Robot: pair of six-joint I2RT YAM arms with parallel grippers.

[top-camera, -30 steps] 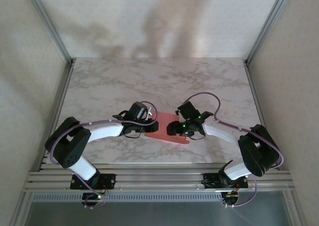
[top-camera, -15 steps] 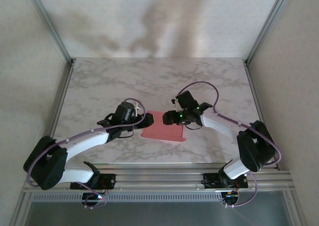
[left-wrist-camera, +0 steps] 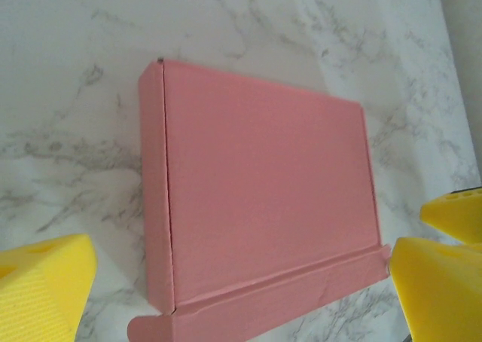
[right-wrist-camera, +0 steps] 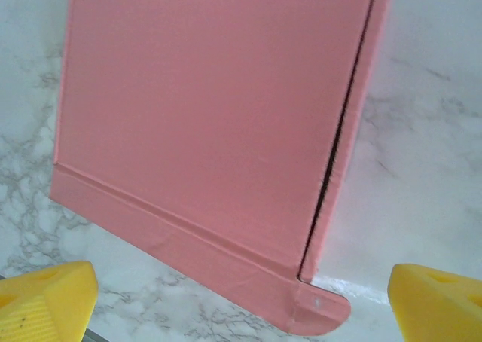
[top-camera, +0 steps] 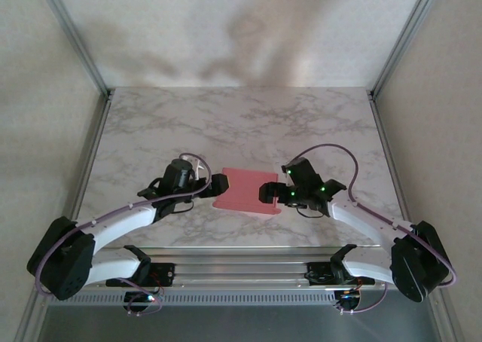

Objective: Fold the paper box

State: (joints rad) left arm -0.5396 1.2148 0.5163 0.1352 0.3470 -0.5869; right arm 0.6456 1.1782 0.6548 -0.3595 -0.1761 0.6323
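Pink paper box (top-camera: 245,190) flat, seam (right-wrist-camera: 332,161) perhaps gaping close-up, left pincer (top-camera: 219,182), right pincer (top-camera: 269,192) wide.

The paper box (top-camera: 247,191) lies folded flat and closed, pink side up, a shallow rectangle near the front middle of the marble table (top-camera: 188,123), slightly askew to its edges. Its top face is smooth. A narrow creased strip runs along one edge and ends in a small rounded tab (right-wrist-camera: 320,312) at the near right corner. A thin dark gap shows along the adjoining side seam.
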